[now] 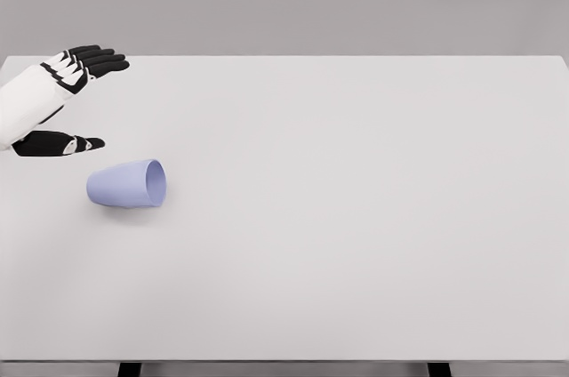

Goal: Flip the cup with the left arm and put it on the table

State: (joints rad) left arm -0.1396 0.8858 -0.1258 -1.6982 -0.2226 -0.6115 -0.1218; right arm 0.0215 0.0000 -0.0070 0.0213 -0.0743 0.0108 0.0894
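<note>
Only the left arm is seen, entering from the picture's left edge over the far-left corner region of the tabletop [356, 261]. Its white forearm is angled up and to the right, ending in the left hand [67, 101], which is held open above the surface near the left edge. The four black fingers [98, 60] are stretched out together, pointing right, close to the far edge. The thumb [62, 143] is spread well apart below them, also directed rightward. Nothing is grasped between thumb and fingers. The right arm is not shown.
</note>
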